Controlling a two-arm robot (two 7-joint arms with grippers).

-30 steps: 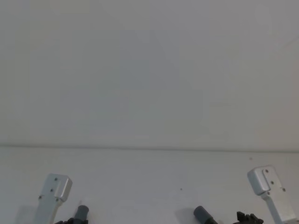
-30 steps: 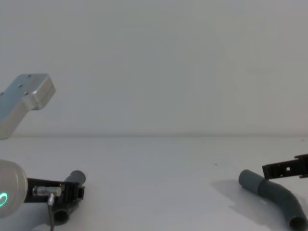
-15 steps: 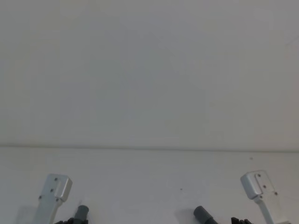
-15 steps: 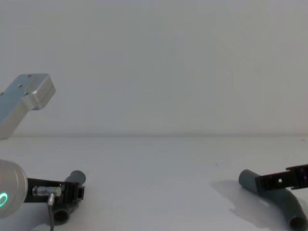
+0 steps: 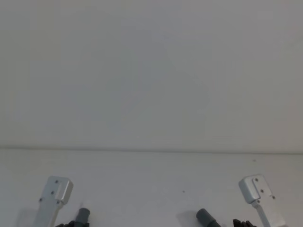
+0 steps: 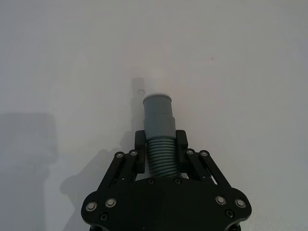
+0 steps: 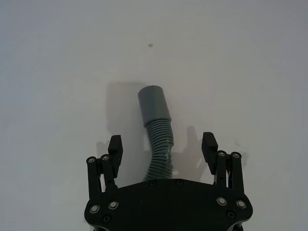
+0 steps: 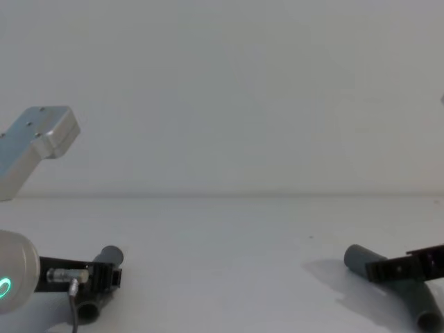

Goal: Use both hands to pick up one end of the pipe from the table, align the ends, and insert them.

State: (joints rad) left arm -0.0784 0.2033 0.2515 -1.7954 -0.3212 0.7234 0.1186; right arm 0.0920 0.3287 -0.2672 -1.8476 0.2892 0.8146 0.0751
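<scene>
L gripper [image 6: 160, 142] is pinching the ribbed stretch of the L pipe piece [image 6: 159, 115], w/ fingers pressed on both sides of the ribs. The smooth collar and the grey tip [image 6: 155, 85] stick straight out ahead of its fingertips. Can't tell if that piece is clear of the table [image 6: 250, 67] or resting on it.

R gripper [image 7: 161, 144] is spread wide and holds nothing. The R pipe piece [image 7: 155, 108] lies btwn its fingers [image 7: 114, 146]. Its long axis runs approx straight out from the palm. The ribbed part sits in the gap, and the wide grey collar mouth [image 7: 150, 92] lies beyond the fingertips, pointing away from the hand. Neither finger touches the ribs, there's a gap on each side, and the piece looks roughly centred. The ribs bend a little close to the palm.

From the chest cam the R gripper crosses that piece at about the piece's own height, low over the table.

My read: w/ the piece lying along the hand's own axis and mid-gap, a straight squeeze should land on the ribs w/o any sideways shift. Each piece is right at its own gripper, and the two are well apart from each other, so both ends would need turning inward to meet.
</scene>
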